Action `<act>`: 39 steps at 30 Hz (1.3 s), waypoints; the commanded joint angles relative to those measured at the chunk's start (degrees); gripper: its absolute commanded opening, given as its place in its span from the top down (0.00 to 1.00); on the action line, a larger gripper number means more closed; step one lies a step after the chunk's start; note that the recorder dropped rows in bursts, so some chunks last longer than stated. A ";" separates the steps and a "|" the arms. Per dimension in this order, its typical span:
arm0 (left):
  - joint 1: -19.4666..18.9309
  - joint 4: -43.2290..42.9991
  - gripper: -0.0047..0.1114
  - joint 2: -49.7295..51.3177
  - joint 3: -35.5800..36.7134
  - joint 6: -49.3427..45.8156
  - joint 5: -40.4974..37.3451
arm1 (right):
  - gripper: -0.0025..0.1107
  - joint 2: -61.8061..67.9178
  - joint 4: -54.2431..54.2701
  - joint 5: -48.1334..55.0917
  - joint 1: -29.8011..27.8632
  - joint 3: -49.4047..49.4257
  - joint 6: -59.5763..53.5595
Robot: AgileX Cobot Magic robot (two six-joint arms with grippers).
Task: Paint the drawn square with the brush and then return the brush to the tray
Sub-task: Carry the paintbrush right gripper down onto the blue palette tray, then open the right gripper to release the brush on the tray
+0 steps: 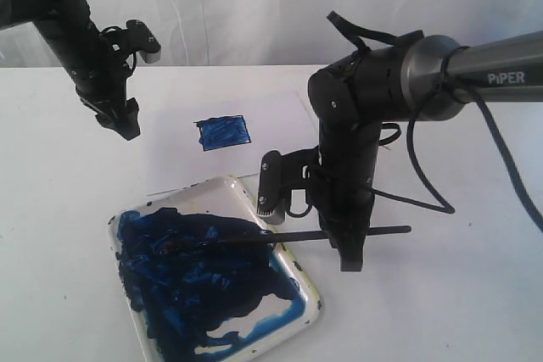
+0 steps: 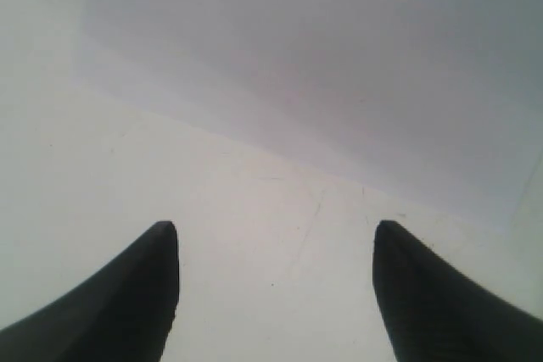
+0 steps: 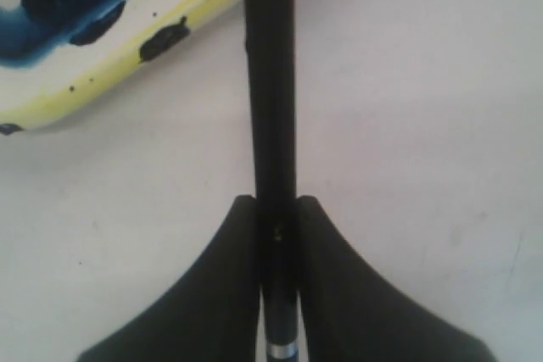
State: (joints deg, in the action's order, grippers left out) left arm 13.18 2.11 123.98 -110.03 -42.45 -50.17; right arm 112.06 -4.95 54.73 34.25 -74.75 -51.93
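Table (image 1: 475,294): white, and the sheet and tray are white too, so you'll find edges hard to read. A blue drip outside the tray would show at once.
Tray (image 1: 310,290): sits at the near-left corner in the exterior view and is flooded with dark blue. Its right rim is under the brush handle. Lower too hard and the handle could lever on that rim and tip or slide the tray.
Sheet (image 1: 263,137): lies mid-table, toward the far edge.
Right gripper (image 3: 276,201): jaws clamped on the brush handle, just outside the tray's right rim, near the silver band.
Left gripper (image 2: 276,226): jaws apart and empty, hanging over bare table near the left edge, well away from the work.
Brush (image 1: 254,242): nearly level, with its tip over the paint and its tail pointing toward the right edge. You can't tell whether the tip touches the paint. If you let go here, much of the handle is outside the rim, so it may roll or tip out and smear the table.
Drawn square (image 1: 223,132): on the sheet and filled with blue, so painting looks finished.
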 commanded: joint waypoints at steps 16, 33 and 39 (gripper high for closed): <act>0.10 0.37 0.38 -0.67 0.27 2.68 -1.18 | 0.70 -0.48 1.10 -0.60 1.16 0.19 2.82; 0.10 0.25 0.96 -6.07 0.27 22.96 -16.38 | 0.84 -5.89 1.13 -14.83 -7.09 -0.02 45.12; -1.21 -4.44 0.96 -7.64 0.39 34.46 -19.79 | 0.90 -6.00 1.71 -11.86 -12.74 -0.02 51.93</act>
State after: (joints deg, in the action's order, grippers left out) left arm 13.08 -0.64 117.60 -109.89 -13.54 -64.56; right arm 106.64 -3.67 41.14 24.00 -74.75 -2.27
